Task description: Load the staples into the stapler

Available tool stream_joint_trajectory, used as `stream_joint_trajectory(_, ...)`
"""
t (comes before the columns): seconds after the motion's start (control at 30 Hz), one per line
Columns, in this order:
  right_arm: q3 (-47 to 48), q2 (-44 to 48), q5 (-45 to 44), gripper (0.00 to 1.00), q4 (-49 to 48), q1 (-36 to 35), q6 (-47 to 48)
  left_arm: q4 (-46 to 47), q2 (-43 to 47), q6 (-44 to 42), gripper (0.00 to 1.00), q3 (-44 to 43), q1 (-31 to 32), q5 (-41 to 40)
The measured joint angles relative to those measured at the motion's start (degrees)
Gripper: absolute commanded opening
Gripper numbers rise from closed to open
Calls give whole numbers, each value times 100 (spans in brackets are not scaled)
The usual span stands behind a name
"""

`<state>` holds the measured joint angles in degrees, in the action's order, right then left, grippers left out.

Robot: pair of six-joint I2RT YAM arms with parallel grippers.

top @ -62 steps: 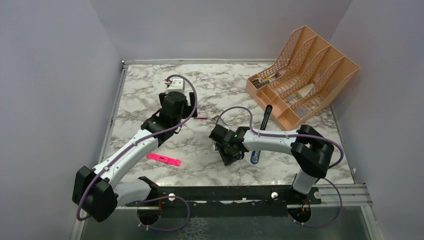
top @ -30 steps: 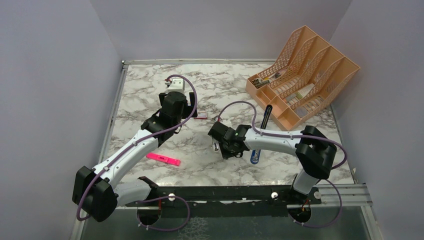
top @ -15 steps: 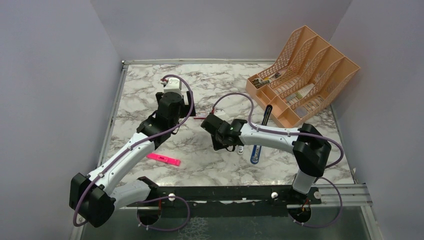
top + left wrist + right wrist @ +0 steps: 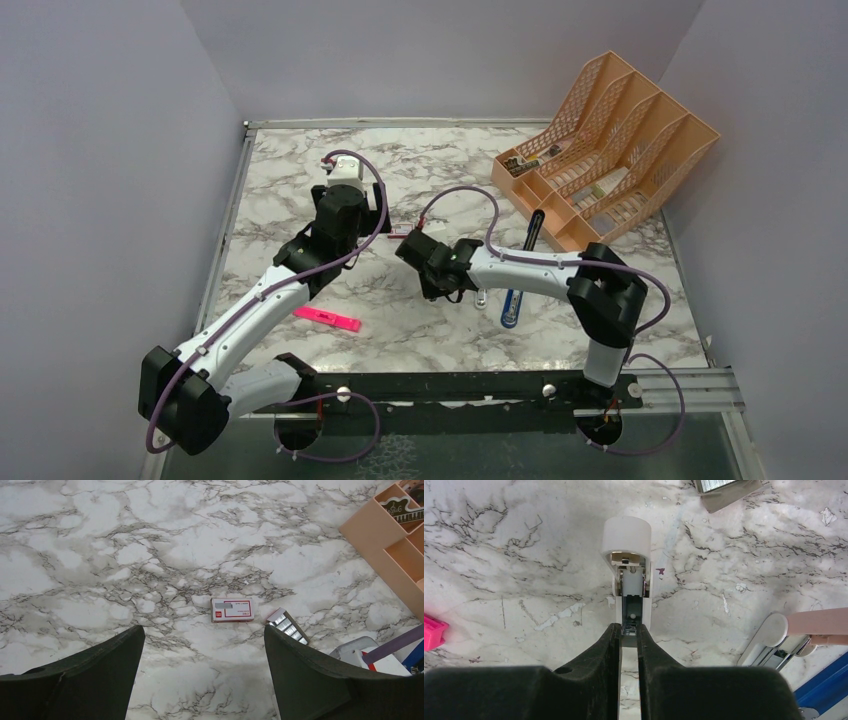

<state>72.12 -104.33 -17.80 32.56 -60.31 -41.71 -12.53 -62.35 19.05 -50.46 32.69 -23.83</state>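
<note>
The white stapler (image 4: 626, 570) lies open on the marble with its metal channel facing up. My right gripper (image 4: 628, 630) is shut on its near end. Just beyond the stapler's rounded far end sits a tray of silver staples (image 4: 724, 486). In the left wrist view the same staples (image 4: 287, 625) lie right of the small red-and-white box (image 4: 232, 609). My left gripper (image 4: 204, 628) hangs open above bare marble, short of the box, with nothing between its fingers. From above, the right gripper (image 4: 412, 245) sits right beside the box (image 4: 402, 232) and hides the stapler.
A second white stapler-like piece (image 4: 481, 298) lies beside a blue pen (image 4: 510, 308). A black pen (image 4: 533, 232) rests near the orange desk organizer (image 4: 610, 150) at the back right. The pink highlighter (image 4: 327, 319) lies near the front, left of centre.
My right arm has moved left and away from me, towards the box and staples. The left arm drew back slightly, then held still with its jaws open.
</note>
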Motion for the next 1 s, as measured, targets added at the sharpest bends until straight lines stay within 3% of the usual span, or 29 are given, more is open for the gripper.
stream_joint_trajectory(1.0, 0, -160, -59, 18, -302, 118, 170, -2, 0, 0, 90, 2, 0, -22)
